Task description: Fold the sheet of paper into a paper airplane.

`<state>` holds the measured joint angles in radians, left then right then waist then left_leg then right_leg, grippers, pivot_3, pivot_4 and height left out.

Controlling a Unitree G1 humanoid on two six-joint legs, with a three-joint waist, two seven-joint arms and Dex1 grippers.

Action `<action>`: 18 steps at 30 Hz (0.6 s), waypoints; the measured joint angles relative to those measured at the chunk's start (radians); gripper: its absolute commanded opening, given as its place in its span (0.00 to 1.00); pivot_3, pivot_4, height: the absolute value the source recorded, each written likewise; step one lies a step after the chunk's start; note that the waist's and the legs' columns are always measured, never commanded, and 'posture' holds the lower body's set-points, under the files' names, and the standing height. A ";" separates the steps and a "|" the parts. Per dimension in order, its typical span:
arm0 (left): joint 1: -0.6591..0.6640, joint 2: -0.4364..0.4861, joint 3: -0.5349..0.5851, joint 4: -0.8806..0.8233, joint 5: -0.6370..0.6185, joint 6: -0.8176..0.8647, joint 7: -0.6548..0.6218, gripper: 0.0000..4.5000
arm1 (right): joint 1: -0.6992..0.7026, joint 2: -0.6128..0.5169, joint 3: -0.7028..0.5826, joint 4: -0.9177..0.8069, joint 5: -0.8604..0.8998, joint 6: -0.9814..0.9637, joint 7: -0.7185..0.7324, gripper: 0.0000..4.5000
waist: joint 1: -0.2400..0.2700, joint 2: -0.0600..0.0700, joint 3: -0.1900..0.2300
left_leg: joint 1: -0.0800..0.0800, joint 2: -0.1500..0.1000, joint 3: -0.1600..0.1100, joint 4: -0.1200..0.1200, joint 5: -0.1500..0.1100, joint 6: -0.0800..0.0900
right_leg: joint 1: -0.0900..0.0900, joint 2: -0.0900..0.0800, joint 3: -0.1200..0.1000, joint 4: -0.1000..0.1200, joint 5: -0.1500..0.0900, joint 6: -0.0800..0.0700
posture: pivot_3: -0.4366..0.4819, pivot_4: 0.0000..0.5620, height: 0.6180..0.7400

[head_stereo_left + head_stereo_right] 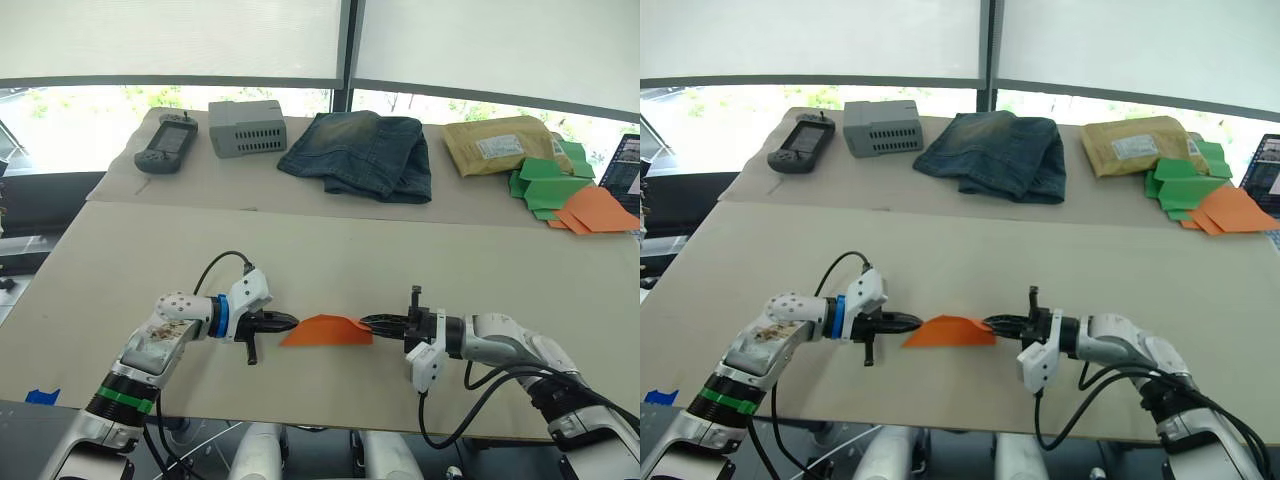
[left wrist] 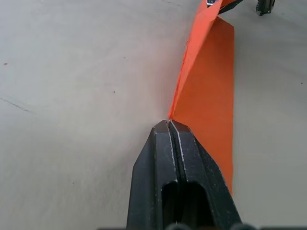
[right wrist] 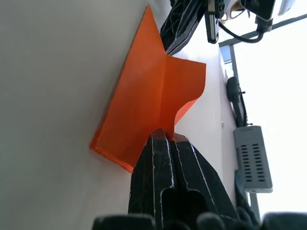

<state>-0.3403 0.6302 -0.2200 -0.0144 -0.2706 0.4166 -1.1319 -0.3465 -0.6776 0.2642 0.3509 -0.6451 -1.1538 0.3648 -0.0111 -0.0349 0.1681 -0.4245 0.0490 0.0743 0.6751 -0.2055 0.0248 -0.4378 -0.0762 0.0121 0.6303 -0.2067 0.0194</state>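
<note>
Paper [image 1: 328, 331] sits mid-table as a folded orange wedge, near the front edge. Left gripper [image 1: 284, 322], shut empty, touches it near its left tip, right gripper [image 1: 372, 323] pinches the right end, only the right clamped on it. Risk: pulling hard tears the thin sheet; uneven pull skews the crease or slips a tip free. Table [image 1: 300, 255] is bare around the paper; jeans [image 1: 360, 152], envelope [image 1: 497, 144], green pieces [image 1: 545, 185] lie well apart at the back.
</note>
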 measured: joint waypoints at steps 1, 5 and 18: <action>-0.006 0.000 0.000 0.006 0.003 0.000 0.000 0.00 | 0.003 -0.003 0.000 -0.007 -0.016 -0.002 -0.020 0.00 | 0.000 0.000 0.000 | 0.000 0.000 0.000 0.000 0.000 0.000 | 0.000 0.000 0.000 0.000 0.000 0.000 | 0.48 0.27 0.80; -0.011 -0.001 -0.003 0.013 0.006 -0.002 -0.005 0.00 | 0.004 -0.015 0.007 -0.017 -0.053 -0.014 -0.066 0.00 | 0.000 -0.001 0.000 | 0.001 0.000 0.000 0.000 0.000 0.000 | 0.001 0.000 0.000 0.000 0.000 0.000 | 0.48 0.27 0.80; -0.147 -0.110 0.036 0.029 -0.082 0.077 0.009 0.00 | -0.085 -0.050 0.143 0.014 -0.034 -0.010 0.027 0.00 | 0.006 -0.013 -0.007 | 0.004 -0.001 -0.003 0.001 0.000 0.000 | 0.008 0.000 -0.002 -0.001 -0.001 0.001 | 0.48 0.27 0.80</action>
<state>-0.4872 0.5206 -0.1838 0.0148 -0.3526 0.4935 -1.1231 -0.4313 -0.7275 0.4072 0.3650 -0.6791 -1.1635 0.3922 -0.0052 -0.0482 0.1608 -0.4200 0.0483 0.0711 0.6760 -0.2056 0.0247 -0.4296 -0.0761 0.0105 0.6289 -0.2079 0.0201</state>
